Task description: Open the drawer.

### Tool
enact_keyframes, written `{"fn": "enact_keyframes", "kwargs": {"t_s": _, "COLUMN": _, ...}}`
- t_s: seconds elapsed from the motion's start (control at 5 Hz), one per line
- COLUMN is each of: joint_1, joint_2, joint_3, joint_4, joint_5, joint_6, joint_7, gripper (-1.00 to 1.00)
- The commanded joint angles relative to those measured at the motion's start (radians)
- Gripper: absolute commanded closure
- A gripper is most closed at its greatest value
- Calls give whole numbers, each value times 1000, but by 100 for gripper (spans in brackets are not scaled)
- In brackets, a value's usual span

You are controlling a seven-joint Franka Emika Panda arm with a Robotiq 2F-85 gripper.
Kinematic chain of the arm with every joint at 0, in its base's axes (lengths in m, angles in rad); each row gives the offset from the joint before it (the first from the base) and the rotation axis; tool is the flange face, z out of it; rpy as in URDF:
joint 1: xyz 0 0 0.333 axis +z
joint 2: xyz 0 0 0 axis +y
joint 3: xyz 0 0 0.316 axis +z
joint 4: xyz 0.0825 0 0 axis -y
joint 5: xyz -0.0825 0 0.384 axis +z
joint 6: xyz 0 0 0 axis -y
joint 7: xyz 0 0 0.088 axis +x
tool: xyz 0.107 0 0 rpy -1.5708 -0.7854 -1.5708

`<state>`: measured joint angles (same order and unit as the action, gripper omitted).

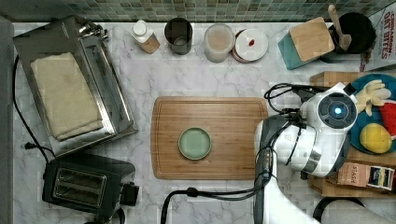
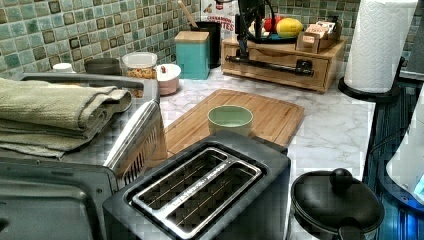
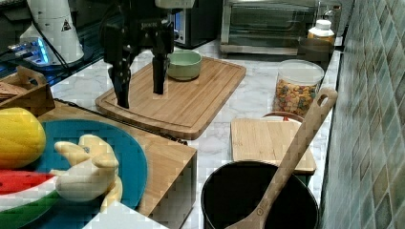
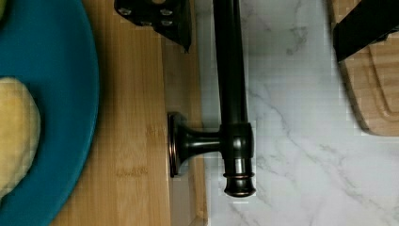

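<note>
The drawer (image 2: 280,70) is a shallow bamboo unit against the tiled wall, and its front looks flush with the case in the left view. Its long black bar handle (image 2: 270,66) runs across the front panel. My gripper (image 3: 141,83) hangs open above that front edge, one finger (image 3: 123,86) on each side of the bar. In the wrist view the handle (image 4: 230,70) and one of its mounts pass between my fingers (image 4: 160,16), and the gripper (image 4: 263,23) is not touching it. In the top view my arm (image 1: 327,116) covers the handle.
A teal plate (image 1: 369,126) with toy fruit rests on top of the drawer case. A bamboo cutting board (image 1: 210,137) with a green bowl (image 1: 194,143) lies close in front. A toaster (image 1: 84,184), toaster oven (image 1: 70,84) and paper towel roll (image 2: 377,45) stand further off.
</note>
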<state>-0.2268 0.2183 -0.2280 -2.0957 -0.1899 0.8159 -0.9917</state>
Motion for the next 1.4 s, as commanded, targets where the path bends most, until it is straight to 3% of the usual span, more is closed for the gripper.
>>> {"fn": "enact_keyframes", "kwargs": {"t_s": 0.2, "joint_1": -28, "joint_2": 24, "joint_3": -12, "joint_4": -99, "joint_5": 24, "joint_6": 130, "joint_7": 59, "gripper": -100}}
{"fn": "enact_keyframes", "kwargs": {"t_s": 0.4, "joint_1": -5, "joint_2": 43, "joint_3": -32, "joint_4": -135, "joint_5": -6, "joint_6": 183, "joint_7": 97, "gripper": -100}}
{"fn": "enact_keyframes", "kwargs": {"t_s": 0.8, "joint_1": -34, "joint_2": 109, "joint_3": -5, "joint_4": -171, "joint_5": 48, "joint_6": 298, "joint_7": 17, "gripper": -100}}
{"fn": "enact_keyframes", "kwargs": {"t_s": 1.4, "joint_1": -51, "joint_2": 138, "joint_3": 28, "joint_4": -165, "joint_5": 101, "joint_6": 280, "joint_7": -31, "gripper": -100}}
